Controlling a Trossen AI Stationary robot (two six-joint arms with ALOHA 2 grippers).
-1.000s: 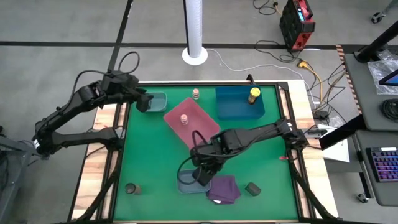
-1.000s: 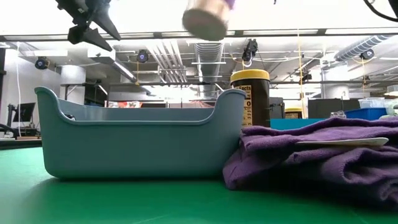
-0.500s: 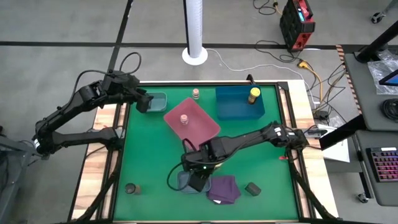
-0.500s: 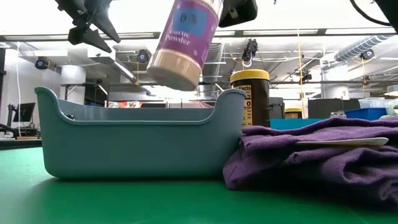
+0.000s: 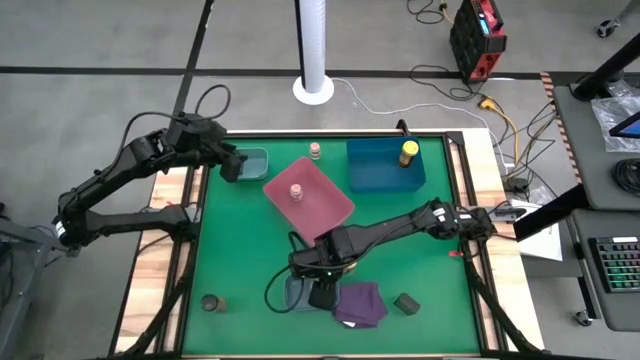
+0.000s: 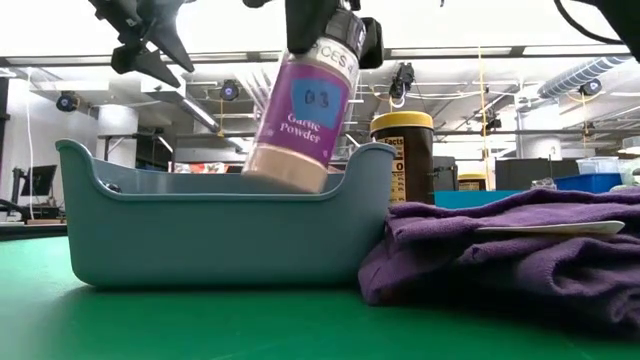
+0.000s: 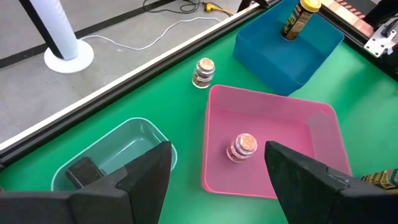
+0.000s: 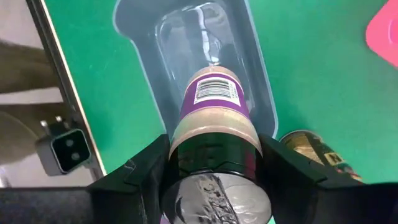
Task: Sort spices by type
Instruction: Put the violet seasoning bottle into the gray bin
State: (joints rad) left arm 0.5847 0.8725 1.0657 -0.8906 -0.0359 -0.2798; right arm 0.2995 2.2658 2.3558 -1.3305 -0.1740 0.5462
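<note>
My right gripper (image 5: 320,290) is shut on a garlic-powder jar (image 6: 300,120) with pale contents, a purple label and a dark cap. The jar hangs over the grey tray (image 6: 215,235) at the table's near edge, and its base shows just above the tray's near rim. My left gripper (image 7: 217,186) hovers open above the teal tray (image 7: 118,155) at the far left. One pink jar (image 7: 242,146) stands in the pink tray (image 7: 292,134) and another (image 7: 203,72) stands on the table. A yellow jar (image 5: 408,152) stands in the blue tray (image 5: 385,168). My right gripper pinches the jar by its dark cap end (image 8: 214,158) between the two fingers (image 8: 146,174), coming from above and pointing down. The jar hangs below the fingers, tilted. Its base (image 6: 285,178) is at about the height of the grey tray's rim, clear of the tray's floor.
A purple cloth (image 6: 500,245) lies right of the grey tray. A yellow-capped jar (image 6: 403,150) stands just beyond that tray. Dark jars sit near the front left (image 5: 210,302) and front right (image 5: 405,302). A dark object (image 7: 81,171) lies in the teal tray.
My right gripper has moved down and toward the table's near-left, carrying the jar down toward the grey tray. The jar's base is now just above the tray's near rim. The jar has also tipped from a strong slant to nearer upright.
</note>
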